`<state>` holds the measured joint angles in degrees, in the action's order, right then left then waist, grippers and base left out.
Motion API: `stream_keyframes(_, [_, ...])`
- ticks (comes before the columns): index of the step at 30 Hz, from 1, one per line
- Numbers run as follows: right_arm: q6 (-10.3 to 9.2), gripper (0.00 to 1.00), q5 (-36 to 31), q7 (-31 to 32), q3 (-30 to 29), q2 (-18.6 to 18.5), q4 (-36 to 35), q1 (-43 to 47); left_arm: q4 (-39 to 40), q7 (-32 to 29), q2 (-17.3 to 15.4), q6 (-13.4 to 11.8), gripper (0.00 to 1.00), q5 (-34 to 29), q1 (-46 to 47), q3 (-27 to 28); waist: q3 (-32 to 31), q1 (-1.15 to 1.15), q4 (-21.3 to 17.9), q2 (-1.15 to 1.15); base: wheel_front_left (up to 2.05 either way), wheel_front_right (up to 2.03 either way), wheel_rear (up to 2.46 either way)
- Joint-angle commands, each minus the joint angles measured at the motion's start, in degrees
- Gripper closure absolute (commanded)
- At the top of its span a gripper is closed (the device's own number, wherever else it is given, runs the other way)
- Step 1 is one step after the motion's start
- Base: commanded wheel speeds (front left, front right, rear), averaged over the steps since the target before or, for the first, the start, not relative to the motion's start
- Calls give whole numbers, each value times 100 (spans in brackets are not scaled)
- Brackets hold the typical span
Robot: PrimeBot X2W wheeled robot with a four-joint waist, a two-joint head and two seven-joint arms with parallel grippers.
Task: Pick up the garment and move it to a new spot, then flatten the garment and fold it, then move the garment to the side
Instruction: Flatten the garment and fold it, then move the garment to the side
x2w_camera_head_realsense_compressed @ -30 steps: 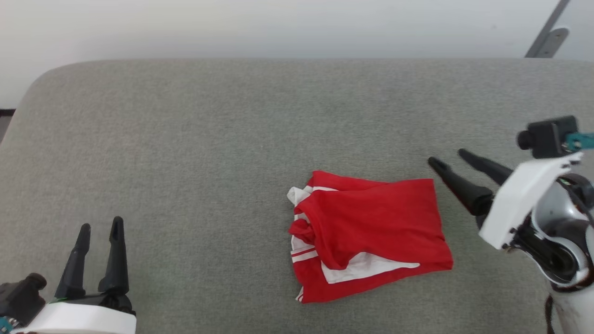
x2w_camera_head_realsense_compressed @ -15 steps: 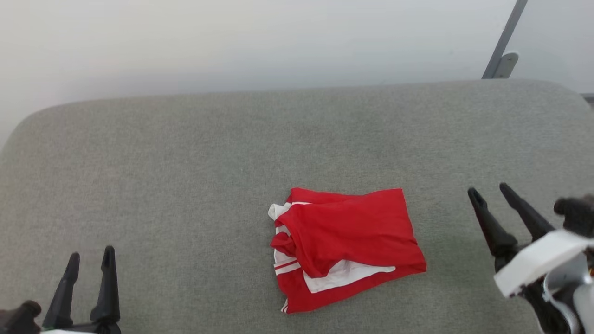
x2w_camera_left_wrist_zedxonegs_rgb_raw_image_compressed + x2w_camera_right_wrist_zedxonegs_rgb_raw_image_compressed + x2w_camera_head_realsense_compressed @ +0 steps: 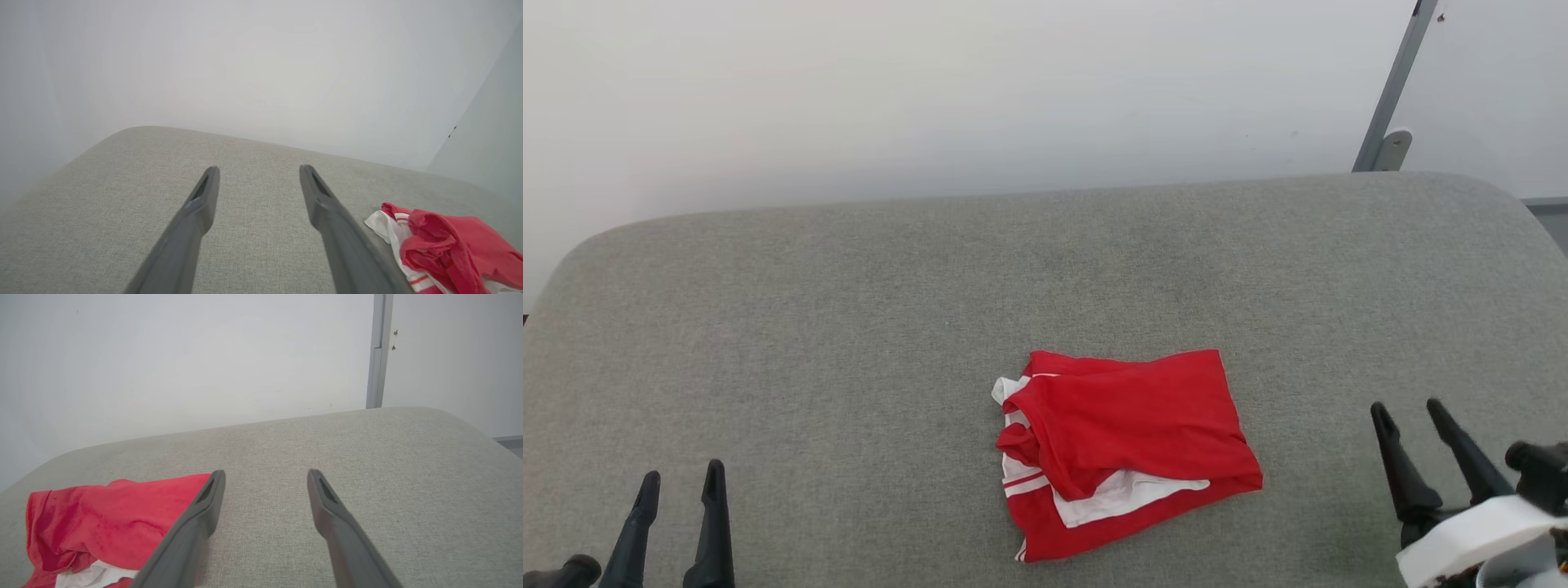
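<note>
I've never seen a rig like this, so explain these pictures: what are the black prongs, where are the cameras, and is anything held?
This is a two-armed robot. The wide picture comes from its head camera, looking down on a grey cushioned surface. The prongs are its left fingers and right fingers. The other two pictures come from wrist cameras looking along them. A roughly folded red jersey with white trim lies between the arms. Both pairs stand open, holding nothing.

Garment (image 3: 1127, 449) on cushion (image 3: 849, 327), between left hand (image 3: 684, 472) and right hand (image 3: 1405, 407)
</note>
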<state>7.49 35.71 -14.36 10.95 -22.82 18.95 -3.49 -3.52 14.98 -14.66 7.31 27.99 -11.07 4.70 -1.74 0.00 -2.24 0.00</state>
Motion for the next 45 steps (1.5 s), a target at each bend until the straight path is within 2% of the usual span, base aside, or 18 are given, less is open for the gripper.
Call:
stream_keyframes(1, [-1,0,-43,-61,-16,57,53,99,6,25,7,19,0,-40,-87,8,-29,0,21,0,0,0,0])
stream_keyframes(13, [0,0,-113,-85,-349,390,-157,458,-59,25,11,19,0,-142,-66,-68,-111,0,92,0,0,0,0])
stream_keyframes(31, [0,0,-224,-86,-416,548,-327,625,-109,25,32,19,0,-144,17,-144,-88,0,121,0,0,0,0])
stream_keyframes(37, [0,0,-23,1,-24,382,-221,310,-113,25,-30,19,0,-114,17,-134,-30,0,173,0,0,0,0])
stream_keyframes(45, [0,0,460,992,745,-36,-70,-509,-151,25,-38,19,0,-79,102,-176,128,0,384,0,0,0,0])
